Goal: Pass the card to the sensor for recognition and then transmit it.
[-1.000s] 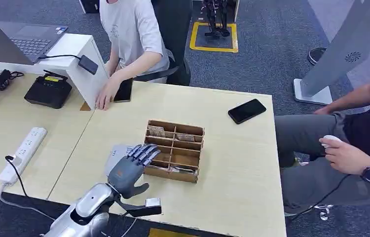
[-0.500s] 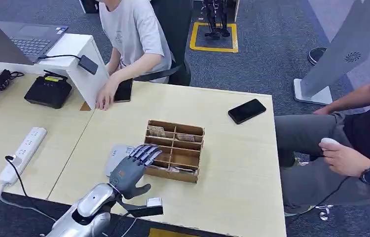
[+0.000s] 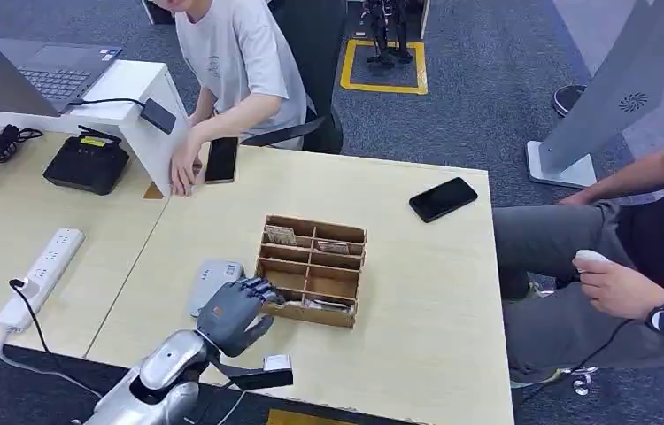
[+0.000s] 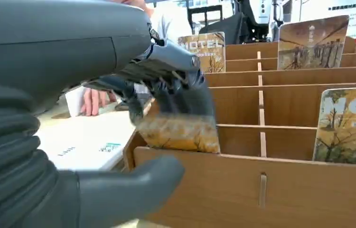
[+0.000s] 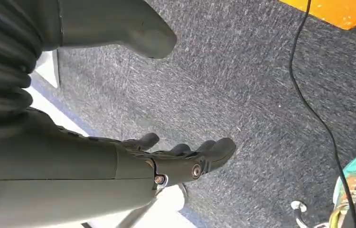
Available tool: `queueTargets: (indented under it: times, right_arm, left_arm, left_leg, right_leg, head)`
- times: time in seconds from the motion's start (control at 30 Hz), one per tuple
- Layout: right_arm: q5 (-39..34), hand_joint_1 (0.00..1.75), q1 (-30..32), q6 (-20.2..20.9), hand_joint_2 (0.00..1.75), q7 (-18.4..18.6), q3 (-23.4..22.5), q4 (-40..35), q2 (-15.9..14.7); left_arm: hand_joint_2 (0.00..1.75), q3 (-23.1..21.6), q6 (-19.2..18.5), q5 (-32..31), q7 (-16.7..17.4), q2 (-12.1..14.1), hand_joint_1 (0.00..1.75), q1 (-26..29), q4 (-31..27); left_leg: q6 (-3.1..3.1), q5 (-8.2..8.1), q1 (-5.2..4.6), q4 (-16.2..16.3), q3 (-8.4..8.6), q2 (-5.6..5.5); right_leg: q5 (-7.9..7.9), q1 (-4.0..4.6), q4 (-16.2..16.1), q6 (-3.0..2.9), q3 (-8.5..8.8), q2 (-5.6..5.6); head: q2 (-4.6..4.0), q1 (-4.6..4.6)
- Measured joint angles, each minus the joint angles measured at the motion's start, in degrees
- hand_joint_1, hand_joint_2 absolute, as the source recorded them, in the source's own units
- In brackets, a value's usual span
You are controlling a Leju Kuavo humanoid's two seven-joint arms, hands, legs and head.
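Observation:
A wooden divided box [image 3: 314,308] stands mid-table with picture cards upright in its slots. My left hand [image 3: 231,312] is at the box's near left corner, fingers curled down over the rim. In the left wrist view those fingers [image 4: 185,92] rest on the top of a yellow-brown card [image 4: 178,134] in the nearest slot, while the thumb [image 4: 133,183] stays outside the front wall, apart from the card. The flat grey sensor [image 3: 211,279] lies on the table just left of the box. My right hand [image 5: 166,164] hangs over grey carpet, fingers loose, holding nothing.
A black phone [image 3: 443,198] lies at the table's far right. A seated person's hand [image 3: 183,170] rests by another phone [image 3: 221,159] at the far edge. A power strip [image 3: 41,276] and black device [image 3: 88,162] sit left. Another person [image 3: 629,266] sits right.
My left hand's fingers, stretched out over the box before, have curled down into the near left slot onto the card. The far person shifted their hand slightly.

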Motion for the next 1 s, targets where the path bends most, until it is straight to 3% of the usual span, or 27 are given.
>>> queueTargets:
  times: [0.7, 0.87, 1.0]
  right_arm:
    - [-2.03, 0.0, -1.45, 0.11, 1.75, -2.3, 0.13, -0.2, 0.63]
    - [-2.51, 0.0, -1.39, 0.09, 1.75, -2.12, 0.15, -0.28, 0.66]
    - [-2.86, 0.0, -1.07, 0.11, 1.75, -1.86, 0.18, -0.26, 0.63]
  left_arm:
    - [1.75, 1.4, -0.11, 2.04, -1.2, -0.35, 1.75, 0.05, 0.24]
    - [1.75, 3.6, -3.64, 15.21, -6.96, 1.31, 1.75, -0.45, -2.06]
    - [1.75, 9.18, -11.93, 29.65, -9.71, 6.98, 1.75, -7.55, -10.51]
  left_leg:
    - [0.0, 0.0, 0.0, 0.0, 0.01, -0.01]
    - [-0.05, 0.06, 0.04, 0.0, 0.01, 0.02]
    - [-0.21, 0.21, 0.14, 0.02, -0.07, -0.14]
  right_leg:
    - [0.0, 0.0, 0.0, 0.0, 0.01, 0.0]
    - [0.01, 0.02, 0.01, -0.02, -0.07, 0.02]
    - [0.07, 0.11, 0.04, -0.1, -0.09, -0.05]
  head:
    - [0.0, 0.0]
    - [0.0, 0.0]
    - [0.0, -0.02]
